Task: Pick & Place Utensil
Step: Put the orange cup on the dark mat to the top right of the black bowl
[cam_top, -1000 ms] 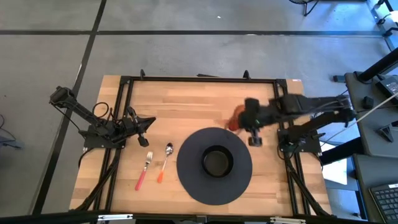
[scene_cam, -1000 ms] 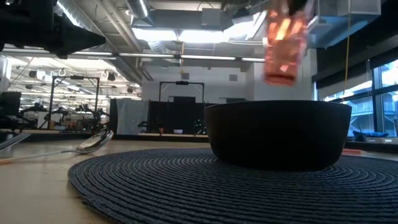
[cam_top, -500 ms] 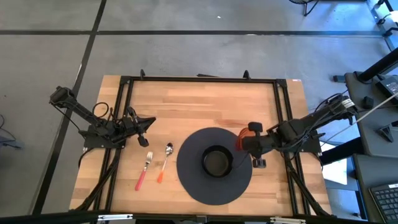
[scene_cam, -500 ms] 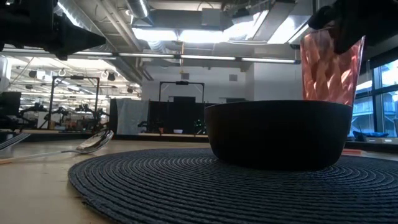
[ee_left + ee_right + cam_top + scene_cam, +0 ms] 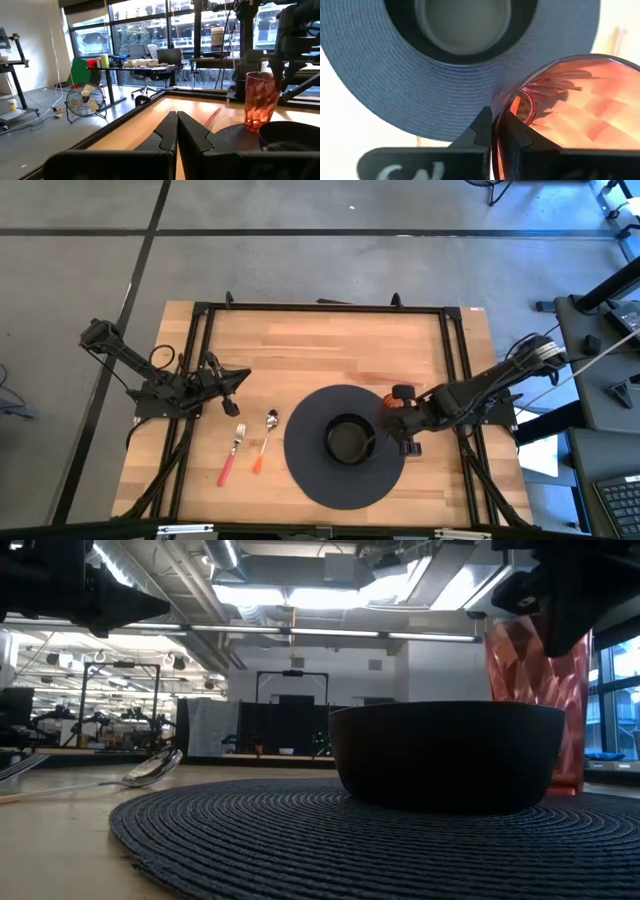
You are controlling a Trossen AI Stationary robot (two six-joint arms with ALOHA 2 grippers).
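**Setting a tumbler beside the bowl: risks and inventory**

Pinching the rim of the pink tumbler, the right gripper has its fingers closed on the wall, one inside and one outside. The tumbler stands at the right edge of the round mat, close to the bowl. Releasing on the mat's raised edge could tip it against the bowl. Left gripper waits at far left, fingers together, empty. Count: one tumbler, one bowl, one mat, one fork, one spoon, both utensils untouched left of the mat.
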